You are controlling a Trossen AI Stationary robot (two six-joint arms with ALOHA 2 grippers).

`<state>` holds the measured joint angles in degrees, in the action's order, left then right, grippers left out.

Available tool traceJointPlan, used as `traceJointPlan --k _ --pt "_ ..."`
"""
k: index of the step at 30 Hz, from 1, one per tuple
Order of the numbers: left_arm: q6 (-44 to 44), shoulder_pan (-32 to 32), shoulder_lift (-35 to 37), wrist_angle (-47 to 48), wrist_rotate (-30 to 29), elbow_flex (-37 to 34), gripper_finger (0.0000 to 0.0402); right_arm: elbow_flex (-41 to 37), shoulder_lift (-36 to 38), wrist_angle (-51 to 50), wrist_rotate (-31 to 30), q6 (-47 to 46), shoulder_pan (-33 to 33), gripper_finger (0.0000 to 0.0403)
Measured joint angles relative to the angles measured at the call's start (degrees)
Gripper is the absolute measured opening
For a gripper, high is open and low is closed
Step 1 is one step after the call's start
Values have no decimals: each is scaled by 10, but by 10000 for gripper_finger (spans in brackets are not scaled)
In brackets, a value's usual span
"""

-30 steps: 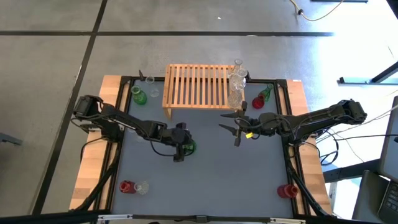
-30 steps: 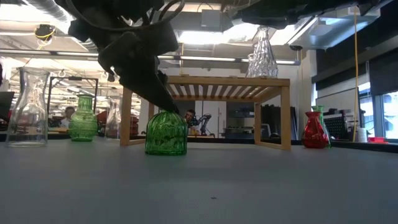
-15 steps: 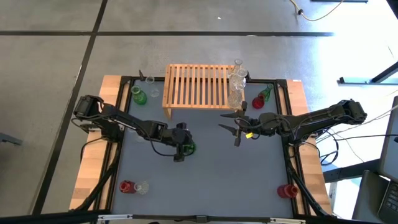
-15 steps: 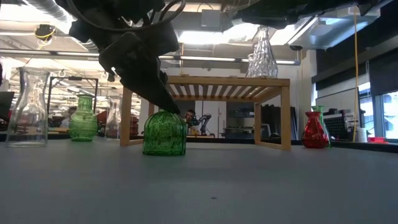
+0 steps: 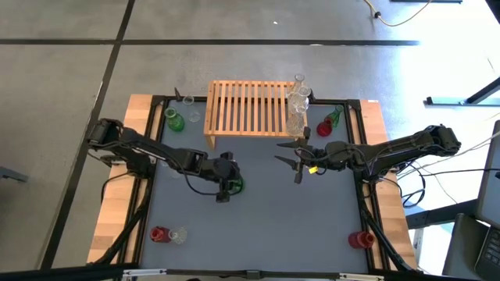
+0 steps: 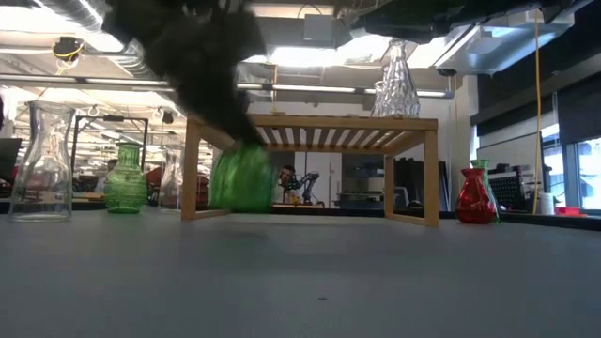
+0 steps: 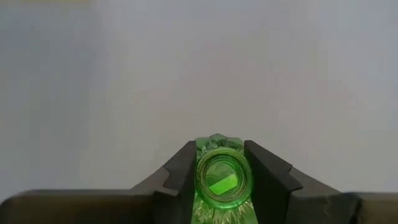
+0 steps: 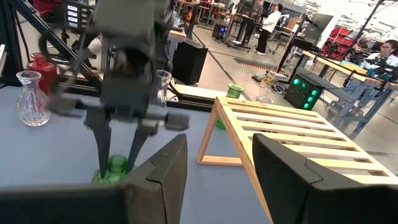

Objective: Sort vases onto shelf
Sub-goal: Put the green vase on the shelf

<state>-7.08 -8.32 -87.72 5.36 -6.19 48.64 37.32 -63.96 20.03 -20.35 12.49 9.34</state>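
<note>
My left gripper [image 7: 219, 180] is clamped on the neck of a small green glass vase [image 5: 237, 185], just off the table's middle before the shelf [image 5: 248, 108]; it's rigid, slick, breakable, so I grip gently.

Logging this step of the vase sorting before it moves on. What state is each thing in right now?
Left gripper: shut on the green vase.
Green vase: held by its neck, lifted off the table.
Right gripper: fingers open, empty, hovering over the table.
Clear vases: upright on the shelf.
Shelf: standing, most slats bare.
Red vase: upright on the table.
</note>
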Motion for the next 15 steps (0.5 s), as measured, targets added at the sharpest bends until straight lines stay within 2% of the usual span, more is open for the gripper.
traceJointPlan --k 10,15 --pt "29 0 16 151 -10 131 112 0 0 0 0 0 0 170" --pt "59 6 16 187 -26 195 113 0 0 -1 0 0 0 170"
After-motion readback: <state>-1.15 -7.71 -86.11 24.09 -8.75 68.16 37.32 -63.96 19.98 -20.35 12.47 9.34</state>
